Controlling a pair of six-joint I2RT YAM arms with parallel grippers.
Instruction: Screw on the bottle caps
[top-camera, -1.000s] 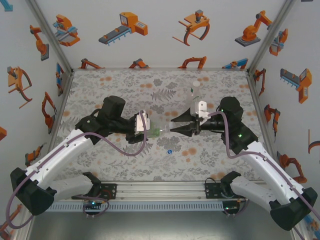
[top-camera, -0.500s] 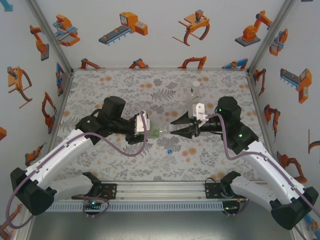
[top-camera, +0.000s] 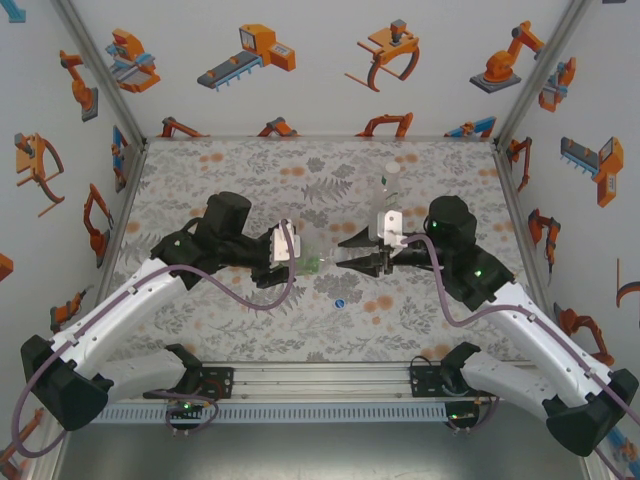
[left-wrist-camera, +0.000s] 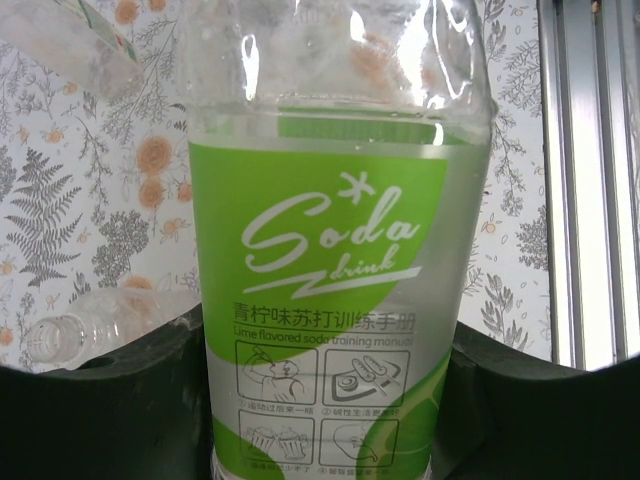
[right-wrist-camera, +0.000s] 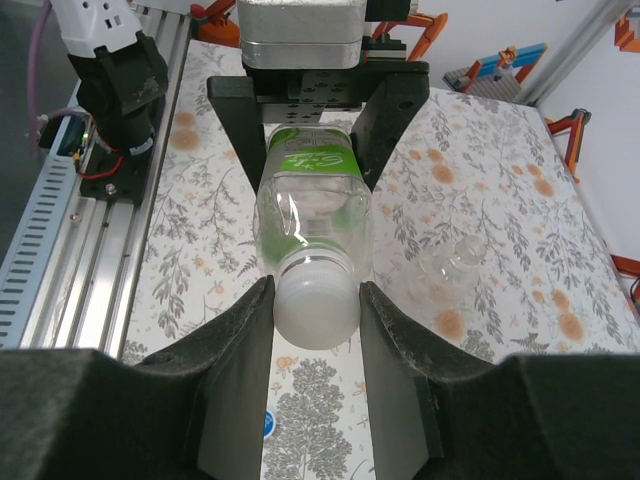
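While left pincer (top-camera: 303, 262) clamps the green-labelled bottle (left-wrist-camera: 330, 300), right pincer (top-camera: 348, 261) pinches its white cap (right-wrist-camera: 315, 312); blue cap (top-camera: 341, 303) lies nearby.

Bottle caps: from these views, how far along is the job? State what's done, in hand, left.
Done, apparently: the upright clear bottle at the back looks capped. In hand: the left claw holds the green-label bottle sideways; the right claw is shut on the white cap at its neck. Left: the lying clear bottle is open-mouthed; the blue cap lies loose.
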